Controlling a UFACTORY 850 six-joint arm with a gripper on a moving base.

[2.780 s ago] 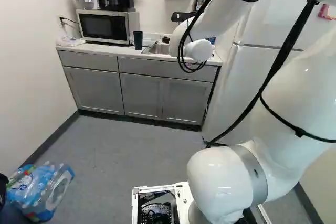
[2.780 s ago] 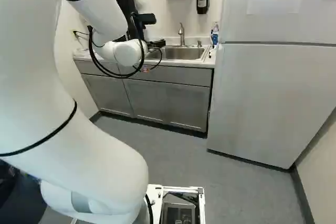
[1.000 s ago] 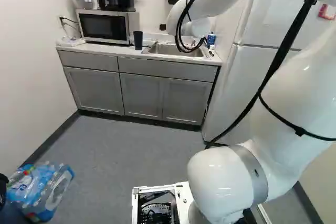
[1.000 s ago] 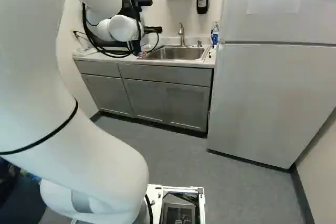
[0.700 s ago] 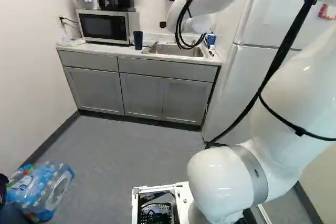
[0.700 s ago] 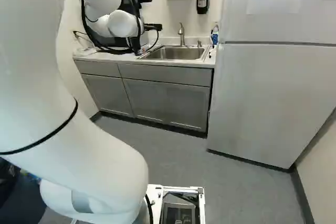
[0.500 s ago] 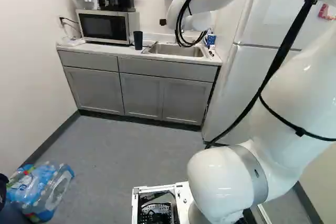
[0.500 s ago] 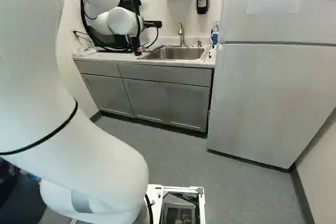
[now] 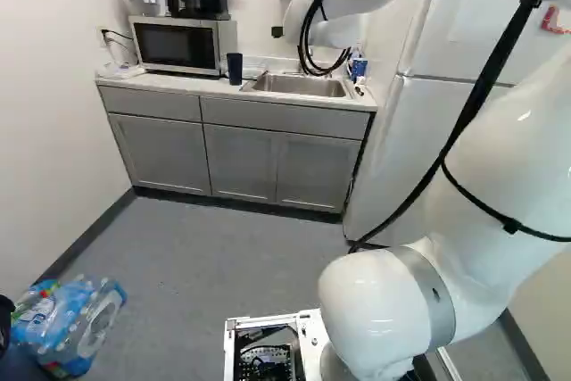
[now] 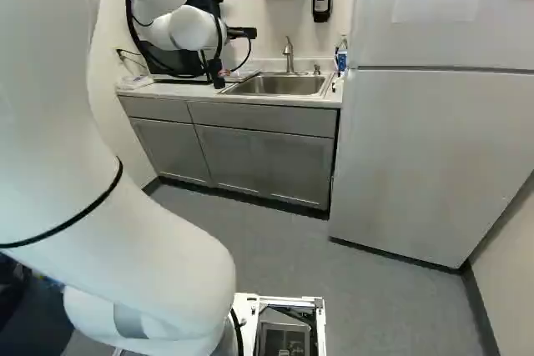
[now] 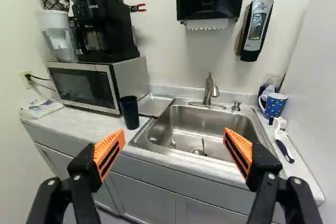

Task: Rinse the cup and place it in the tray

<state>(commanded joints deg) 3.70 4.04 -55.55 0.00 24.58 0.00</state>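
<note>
In the right base view my gripper [image 10: 242, 32] shows only in part, beyond the white wrist and above the counter. The wrist view has the gripper [image 11: 174, 148] open, its orange pads wide apart with nothing between them. A dark tumbler-like cup [image 9: 235, 69] stands upright on the counter, between microwave and sink. Seen from the wrist, this cup [image 11: 129, 112] is ahead of the gripper, nearer its left finger. Behind and beside it lies a shallow metal tray [image 11: 154, 105], against the steel sink [image 11: 202, 129]. The faucet [image 11: 211, 90] rises behind the basin.
The microwave [image 9: 178, 45] carries a coffee maker [image 11: 102, 27] and a pitcher. Right of the sink are a spotted blue mug [image 11: 274, 105] and a brush [image 11: 284, 145]. A fridge [image 10: 425, 156] borders the counter; bottled water [image 9: 67, 323] is on the floor.
In the left base view my wrist has risen from before the sink, uncovering the basin, and the gripper has shifted a little left. Base and cup have stayed put.
</note>
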